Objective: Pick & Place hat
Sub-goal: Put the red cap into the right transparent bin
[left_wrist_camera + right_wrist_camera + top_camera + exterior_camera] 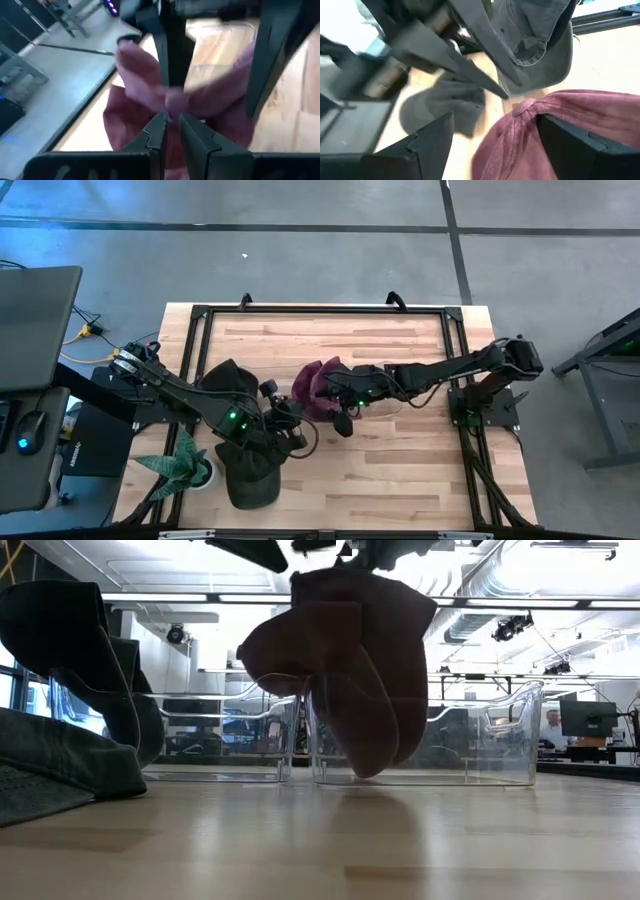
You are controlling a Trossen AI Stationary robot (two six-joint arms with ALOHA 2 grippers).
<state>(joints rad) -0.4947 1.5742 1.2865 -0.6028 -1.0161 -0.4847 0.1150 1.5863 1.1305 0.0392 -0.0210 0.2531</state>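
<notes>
A maroon hat [318,385] hangs in the air over the middle of the table; the low view shows the hat [340,670] clear of the wood. My left gripper [170,120] reaches in from the table's left and is shut on it. My right gripper [495,119] comes from the table's right and stands wide open, one finger [432,142] on each side of the hat's crown [555,125]. Whether those fingers touch the cloth, I cannot tell. My left gripper pinches a bunched fold of the maroon hat's cloth [173,102] between its two fingers. The fingers come slanting down from the table's left. The hat hangs around and below the pinch, slack and lifted clear of the table.
One dark grey hat [232,378] lies under the left arm, and another dark grey hat [250,475] lies near the front edge. A potted plant [185,465] stands front left. Two clear bins [220,740] [450,740] stand at the back. A black frame [320,310] rims the table.
</notes>
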